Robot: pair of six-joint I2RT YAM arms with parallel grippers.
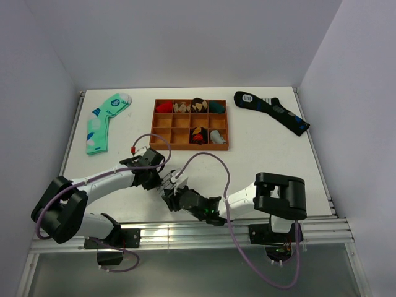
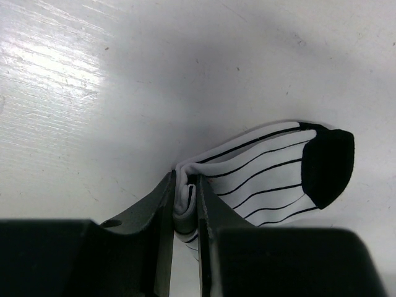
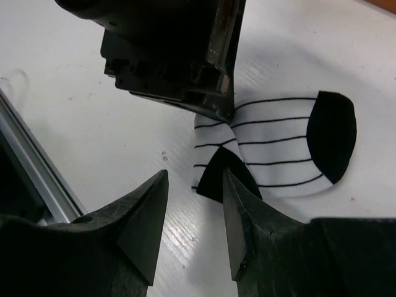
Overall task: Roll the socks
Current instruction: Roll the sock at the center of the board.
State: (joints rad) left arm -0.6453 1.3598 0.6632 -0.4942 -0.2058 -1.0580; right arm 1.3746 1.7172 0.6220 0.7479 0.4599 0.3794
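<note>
I've got my left end effector [image 2: 185, 189] clamped on the folded edge of the striped sock [image 2: 266, 176]. The rest of it lies flat on the worktop [image 2: 86, 86] just ahead. I see my right end effector [image 3: 195, 192] spread apart, the sock's folded end just beyond its tips.

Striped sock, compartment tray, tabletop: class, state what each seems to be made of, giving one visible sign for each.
The sock looks like soft matte knit: it folds and bunches limply. The tray is matte orange-brown, possibly wood or plastic; too small to tell. The tabletop seems hard, white laminate or paint: slight sheen, fine streaks.
</note>
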